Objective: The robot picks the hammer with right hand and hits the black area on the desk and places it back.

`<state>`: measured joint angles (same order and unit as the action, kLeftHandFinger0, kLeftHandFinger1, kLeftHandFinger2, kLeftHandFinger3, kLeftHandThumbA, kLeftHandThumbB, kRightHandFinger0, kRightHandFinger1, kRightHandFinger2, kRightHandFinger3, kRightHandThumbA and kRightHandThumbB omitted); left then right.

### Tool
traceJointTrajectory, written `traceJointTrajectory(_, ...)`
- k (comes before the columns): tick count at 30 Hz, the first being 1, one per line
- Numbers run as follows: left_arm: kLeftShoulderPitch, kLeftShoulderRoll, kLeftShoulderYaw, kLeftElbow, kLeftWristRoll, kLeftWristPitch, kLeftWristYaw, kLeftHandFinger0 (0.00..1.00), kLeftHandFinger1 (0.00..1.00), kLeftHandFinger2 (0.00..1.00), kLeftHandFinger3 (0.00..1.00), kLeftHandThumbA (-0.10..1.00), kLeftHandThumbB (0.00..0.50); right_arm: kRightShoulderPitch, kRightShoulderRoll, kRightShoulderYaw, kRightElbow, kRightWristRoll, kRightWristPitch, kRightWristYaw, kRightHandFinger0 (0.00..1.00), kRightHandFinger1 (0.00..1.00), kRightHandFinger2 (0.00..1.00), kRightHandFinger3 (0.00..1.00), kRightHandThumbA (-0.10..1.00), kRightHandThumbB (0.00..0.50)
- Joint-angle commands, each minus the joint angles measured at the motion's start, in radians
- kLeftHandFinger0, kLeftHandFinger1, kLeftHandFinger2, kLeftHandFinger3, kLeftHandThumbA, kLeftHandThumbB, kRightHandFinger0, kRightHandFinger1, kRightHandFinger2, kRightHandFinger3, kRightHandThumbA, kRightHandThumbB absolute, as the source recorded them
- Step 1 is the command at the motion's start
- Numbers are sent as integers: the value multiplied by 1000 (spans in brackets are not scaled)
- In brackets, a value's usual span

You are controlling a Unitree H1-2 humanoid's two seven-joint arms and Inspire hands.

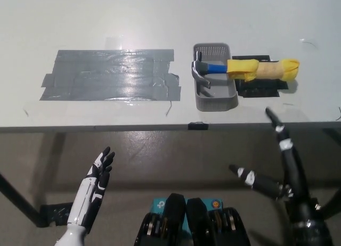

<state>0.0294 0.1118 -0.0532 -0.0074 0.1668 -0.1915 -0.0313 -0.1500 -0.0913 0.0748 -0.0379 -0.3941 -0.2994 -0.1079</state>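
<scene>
A hammer (242, 69) with a steel head, blue neck and yellow-wrapped handle lies across the right rim of a small grey basket (214, 99), its head inside the basket. A patch of shiny dark tape (109, 74) covers the desk to the left of the basket. My black right hand (277, 161) hovers below the desk's front edge, open, fingers spread, one fingertip reaching up to the edge just right of the basket. My white left hand (95, 185) rests low at the lower left, open and holding nothing.
A black pad (262, 86) lies under the hammer's handle, right of the basket. The white desk's front edge (160, 128) runs across the picture, with a small black clip (197, 125) on it. Below is brown floor and a black desk leg (18, 201).
</scene>
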Motion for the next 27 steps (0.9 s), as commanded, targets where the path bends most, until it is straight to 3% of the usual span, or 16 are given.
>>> traceJointTrajectory(1,10,8,0,-32,19,-60,15,1000,1000,1000,1000,1000,67,-149,-89,-16,-71,-338,142,-34,1000,1000,1000,1000,959,306)
traceJointTrajectory(7,1,8,0,-20,32,-64,21,1000,1000,1000,1000,1000,85,-291,-137,6,21,-462,240,-72,1000,1000,1000,1000,904,313)
traceJointTrajectory(11,-3,9,1,-20,33,-62,20,1000,1000,1000,1000,1000,87,-393,-146,33,124,-512,281,-116,1000,1000,1000,1000,771,309)
traceJointTrajectory(13,-6,6,0,-16,39,-66,25,1000,1000,1000,1000,1000,86,-423,-147,44,169,-521,294,-132,1000,1000,1000,1000,755,322)
traceJointTrajectory(19,-7,5,-2,-26,34,-54,14,1000,1000,1000,1000,1000,80,-504,-151,72,291,-505,316,-138,1000,1000,1000,1000,755,357)
traceJointTrajectory(27,-8,5,-3,-28,39,-58,14,1000,1000,1000,1000,1000,95,-584,-152,119,442,-505,358,-146,1000,1000,1000,1000,820,358)
